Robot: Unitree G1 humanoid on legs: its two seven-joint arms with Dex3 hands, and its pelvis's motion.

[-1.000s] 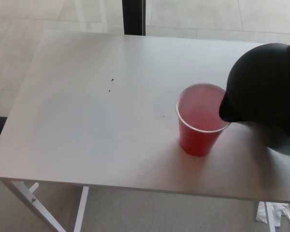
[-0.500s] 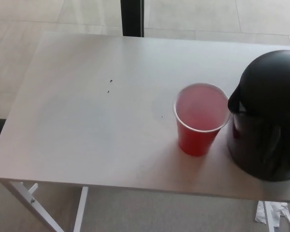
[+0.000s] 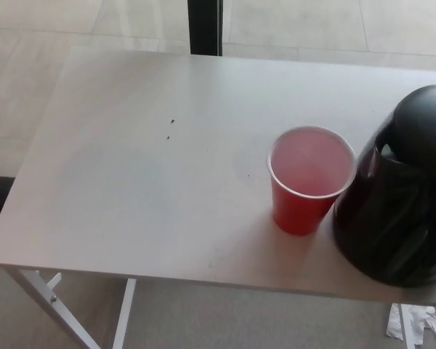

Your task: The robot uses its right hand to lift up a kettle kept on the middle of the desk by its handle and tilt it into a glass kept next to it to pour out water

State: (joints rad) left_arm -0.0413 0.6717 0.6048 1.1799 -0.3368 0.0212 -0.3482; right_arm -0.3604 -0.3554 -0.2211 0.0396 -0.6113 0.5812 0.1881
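Note:
A black kettle (image 3: 400,211) stands at the right edge of the head view, on the white desk (image 3: 145,160), and looks upright. Its spout side faces a red plastic cup (image 3: 309,182) with a white rim, which stands close to the kettle's left with a narrow gap. Pale pinkish contents show inside the cup. The kettle's right side and handle are cut off by the picture's edge. Neither of my hands shows in this view.
A black post (image 3: 203,25) rises behind the desk's far edge. Two small dark specks (image 3: 170,128) lie on the desk left of the cup. White desk legs (image 3: 51,302) and a scrap of white paper (image 3: 414,323) show on the floor below.
One second ago the kettle was tilted with its spout over the cup. It has come back upright and now sits to the cup's right. The view has shifted slightly.

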